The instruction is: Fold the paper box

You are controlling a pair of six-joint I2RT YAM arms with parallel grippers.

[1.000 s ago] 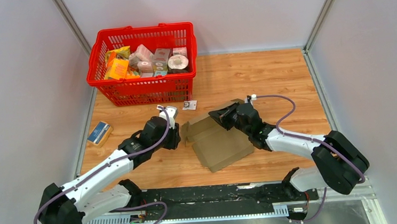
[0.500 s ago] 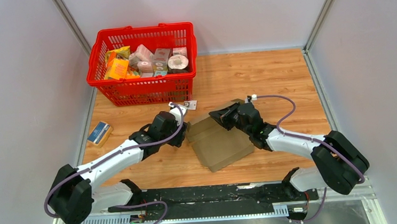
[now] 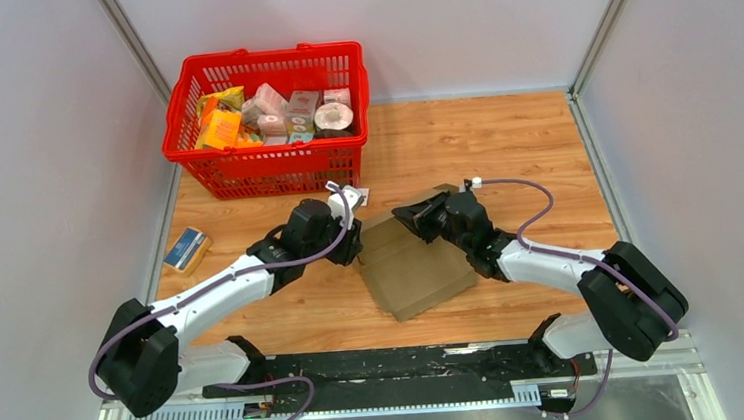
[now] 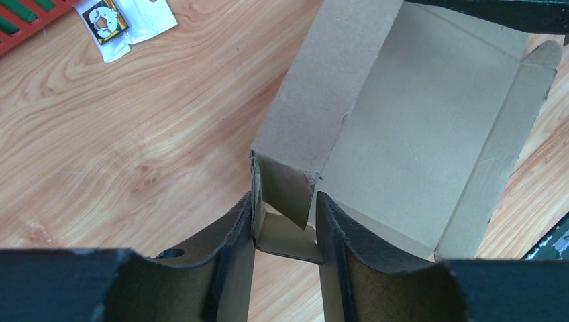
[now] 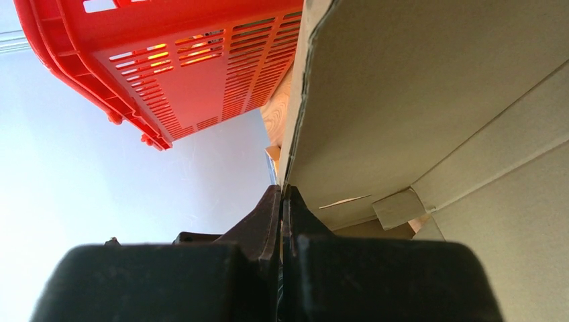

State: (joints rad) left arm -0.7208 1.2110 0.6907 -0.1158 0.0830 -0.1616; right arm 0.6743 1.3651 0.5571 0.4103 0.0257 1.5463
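brown paper box (half-folded), mid-table

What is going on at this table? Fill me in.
Two robot arms are folding a brown paper box on the wooden table. The right gripper is shut on one raised wall of it. The left gripper has its jaws open around a corner flap at the other side. The box is only partly formed, its floor flat and side walls standing. A red basket of groceries sits behind.

A fixed overhead view looks down on the wooden table; both wrist views sit close against the brown corrugated cardboard box.
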